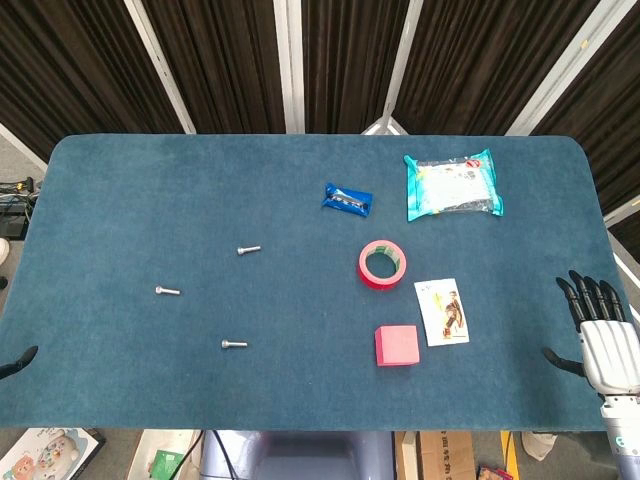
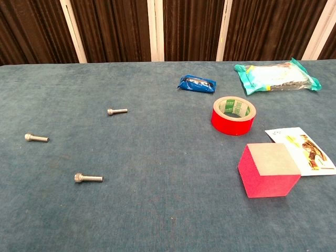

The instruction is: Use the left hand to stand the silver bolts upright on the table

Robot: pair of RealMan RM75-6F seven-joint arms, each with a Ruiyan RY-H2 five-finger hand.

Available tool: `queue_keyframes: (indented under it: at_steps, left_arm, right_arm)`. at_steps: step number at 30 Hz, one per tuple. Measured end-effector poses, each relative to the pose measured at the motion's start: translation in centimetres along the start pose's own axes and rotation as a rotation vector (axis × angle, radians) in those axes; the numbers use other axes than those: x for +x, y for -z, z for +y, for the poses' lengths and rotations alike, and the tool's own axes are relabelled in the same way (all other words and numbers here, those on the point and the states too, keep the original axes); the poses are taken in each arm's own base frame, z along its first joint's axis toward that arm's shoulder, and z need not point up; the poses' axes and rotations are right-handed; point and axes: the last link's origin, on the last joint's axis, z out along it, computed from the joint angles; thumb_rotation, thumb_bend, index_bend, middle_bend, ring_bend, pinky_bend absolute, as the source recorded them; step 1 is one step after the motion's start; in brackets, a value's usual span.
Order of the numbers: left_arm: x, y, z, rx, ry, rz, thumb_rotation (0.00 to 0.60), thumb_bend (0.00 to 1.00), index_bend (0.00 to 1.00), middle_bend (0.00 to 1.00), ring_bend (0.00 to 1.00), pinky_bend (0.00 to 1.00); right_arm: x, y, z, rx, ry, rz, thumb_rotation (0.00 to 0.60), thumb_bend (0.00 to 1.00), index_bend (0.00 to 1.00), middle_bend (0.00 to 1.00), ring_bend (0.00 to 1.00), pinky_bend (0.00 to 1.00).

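Note:
Three silver bolts lie on their sides on the blue table [image 1: 200, 200]. One bolt [image 1: 248, 250] [image 2: 117, 111] is farthest back. A second bolt [image 1: 167, 291] [image 2: 35, 138] lies furthest left, and the third bolt [image 1: 234, 344] [image 2: 87, 178] is nearest the front edge. Of my left hand [image 1: 18, 361] only a dark tip shows at the left edge of the head view, well left of the bolts. My right hand [image 1: 600, 330] hovers over the table's right edge, its fingers stretched out and holding nothing.
On the right half are a red tape roll [image 1: 382, 264] [image 2: 233, 115], a pink cube [image 1: 396, 345] [image 2: 269, 169], a picture card [image 1: 442, 311] [image 2: 303, 149], a blue packet [image 1: 347, 198] [image 2: 197, 83] and a teal wipes pack [image 1: 452, 185] [image 2: 275, 76].

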Motion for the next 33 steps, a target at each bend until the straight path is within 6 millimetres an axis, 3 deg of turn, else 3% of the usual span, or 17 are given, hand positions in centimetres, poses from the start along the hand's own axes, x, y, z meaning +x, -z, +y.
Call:
queue_keyframes:
  at_steps: [16, 33]
  left_arm:
    - [-0.2, 0.2, 0.6, -0.039, 0.025, -0.015, 0.600, 0.23, 0.15, 0.00, 0.00, 0.00]
    - [-1.4, 0.1, 1.0, -0.055, 0.003, -0.075, 0.600, 0.22, 0.18, 0.00, 0.00, 0.00]
  right_arm:
    - [0.9, 0.3, 0.2, -0.016, -0.036, 0.030, 0.600, 0.01, 0.10, 0.01, 0.00, 0.00]
    - [0.5, 0.3, 0.0, -0.027, -0.032, -0.007, 0.600, 0.01, 0.10, 0.01, 0.00, 0.00]
